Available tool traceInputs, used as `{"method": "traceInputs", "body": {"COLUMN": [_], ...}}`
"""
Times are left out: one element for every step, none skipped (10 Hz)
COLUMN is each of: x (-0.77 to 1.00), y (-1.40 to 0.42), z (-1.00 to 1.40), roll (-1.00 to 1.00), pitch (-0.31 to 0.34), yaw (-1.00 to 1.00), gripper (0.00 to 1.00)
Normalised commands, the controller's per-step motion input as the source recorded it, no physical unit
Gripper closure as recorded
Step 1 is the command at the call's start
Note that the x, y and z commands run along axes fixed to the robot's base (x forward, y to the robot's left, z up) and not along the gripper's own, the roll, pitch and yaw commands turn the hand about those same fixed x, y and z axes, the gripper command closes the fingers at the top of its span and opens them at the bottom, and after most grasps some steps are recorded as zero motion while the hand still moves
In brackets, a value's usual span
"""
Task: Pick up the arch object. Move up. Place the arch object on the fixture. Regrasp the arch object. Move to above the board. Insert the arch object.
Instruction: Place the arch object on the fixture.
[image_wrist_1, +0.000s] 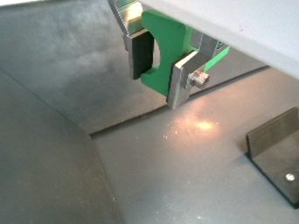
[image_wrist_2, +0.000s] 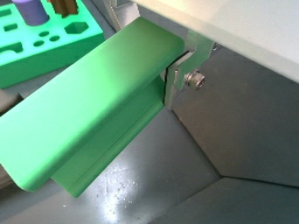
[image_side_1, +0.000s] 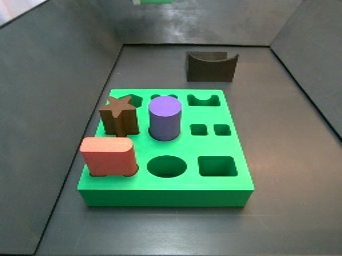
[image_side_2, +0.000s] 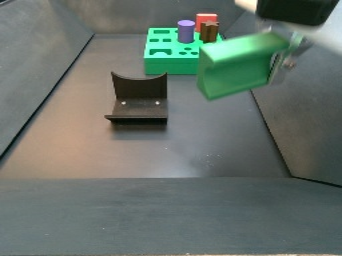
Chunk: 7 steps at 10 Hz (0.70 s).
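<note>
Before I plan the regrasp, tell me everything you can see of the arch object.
The arch object is a flat, smooth, plain green block, plastic-looking, the board's colour. It is off the floor, clamped between the silver fingers of the gripper, which hangs to one side of the fixture and well short of the board. Nothing else touches it. Its arch cut is visible.

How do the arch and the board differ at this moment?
The arch hangs in the air, clamped in the gripper; the board lies flat on the floor. The arch is one block with an arch cut, while the board has cut-outs and carries a star, a cylinder and a pink block. In a side view the arch sits nearer the camera than the board. Both are the same bright green.
</note>
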Motion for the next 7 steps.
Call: {"method": "traceInputs", "body": {"x": [0.00, 1.00, 1.00, 1.00, 1.00, 1.00, 1.00], "y": [0.01, -0.57, -0.56, -0.50, -0.43, -0.39, -0.35], "z": [0.24, -0.18, -0.21, -0.20, -0.17, -0.16, -0.15], "roll": [0.06, -0.03, -0.03, -0.04, -0.04, -0.05, -0.05], "pitch": [0.106, 0.024, 0.025, 0.021, 0.022, 0.020, 0.018], "yaw": [0.02, 1.00, 1.00, 1.00, 1.00, 1.00, 1.00], "gripper": [1.00, 1.00, 1.00, 1.00, 1.00, 1.00, 1.00]}}
